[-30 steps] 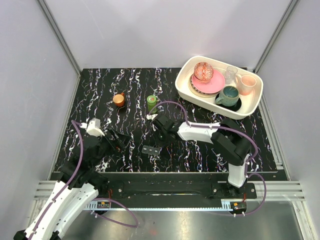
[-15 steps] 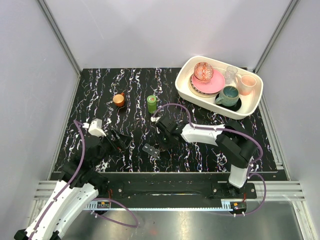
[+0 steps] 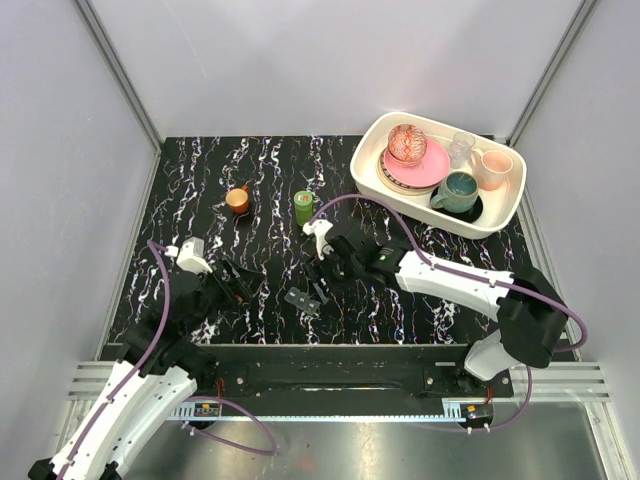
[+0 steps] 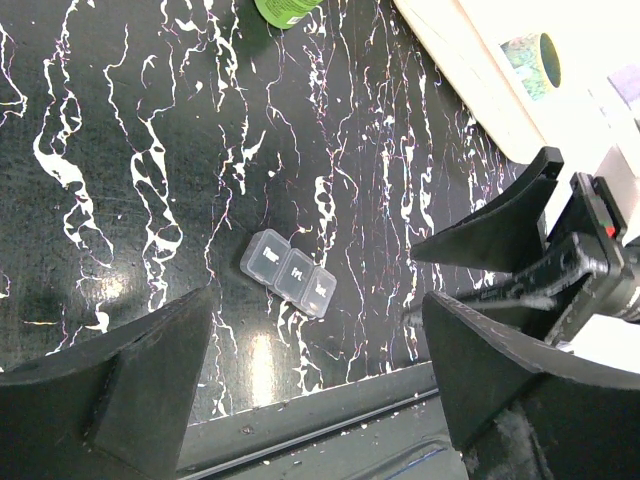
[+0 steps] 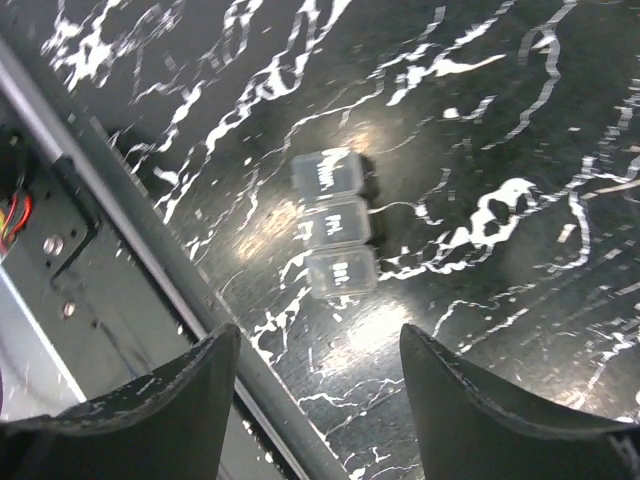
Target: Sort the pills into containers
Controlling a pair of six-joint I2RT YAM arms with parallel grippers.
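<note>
Pill box point(image 3: 303, 299): a short strip of three square compartments, lying flat on the black marbled table point(image 3: 200, 180) near its front edge, between the two arms. In the wrist views it looks translucent, with print on the lids.
Pills: too small to make out; the lids seem shut, though the view is too blurred to be sure.
Right end effector point(image 3: 320, 276): fingers spread wide, holding nothing, poised just above and behind the pill box; from its own camera the box point(image 5: 333, 222) lies on the table beyond the gap.
Left end effector point(image 3: 240, 283): fingers wide apart and empty, to the left of the box and pointed towards it point(image 4: 290, 286).
Green bottle point(image 3: 303, 207): upright, further back, well apart from the box.
Orange cup point(image 3: 238, 200): left of the bottle.
White tray point(image 3: 358, 165): back right corner, stacked with dishes.
</note>
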